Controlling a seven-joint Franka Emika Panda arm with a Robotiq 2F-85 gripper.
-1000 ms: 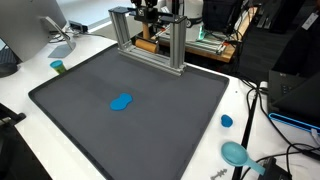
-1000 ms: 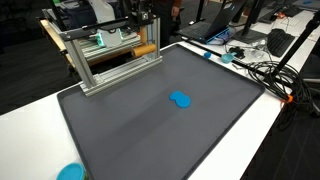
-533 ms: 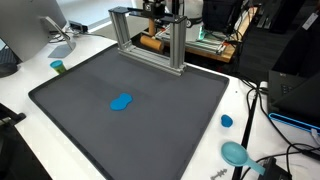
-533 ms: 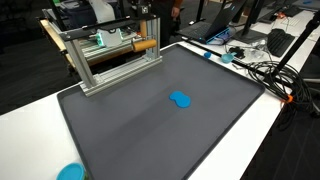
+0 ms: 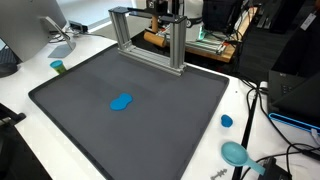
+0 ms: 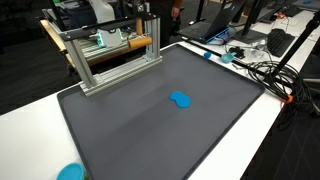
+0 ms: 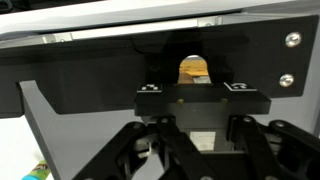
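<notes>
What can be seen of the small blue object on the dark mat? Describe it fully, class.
The blue object is small, flat and bright blue, with a rounded, slightly lobed outline; its material cannot be told. It lies flat near the middle of the dark grey mat, seen in both exterior views. Only the mat touches it.

White table [image 5: 242, 98] [image 6: 38, 128] carried large dark grey mat [image 5: 150, 125] [image 6: 170, 135], covering most of top. Aluminium frame [image 5: 150, 45] [image 6: 110, 62] stood at mat's back edge. Flat blue piece [image 5: 121, 102] [image 6: 181, 99] lay near mat's middle. Small blue cap [image 5: 227, 121] sat on bare white strip beside mat. Teal scoop [image 5: 236, 153] [image 6: 70, 172] rested by table corner, cables [image 5: 262, 165] just beside it. Small green cup [image 5: 58, 67] stood on opposite strip.
</notes>
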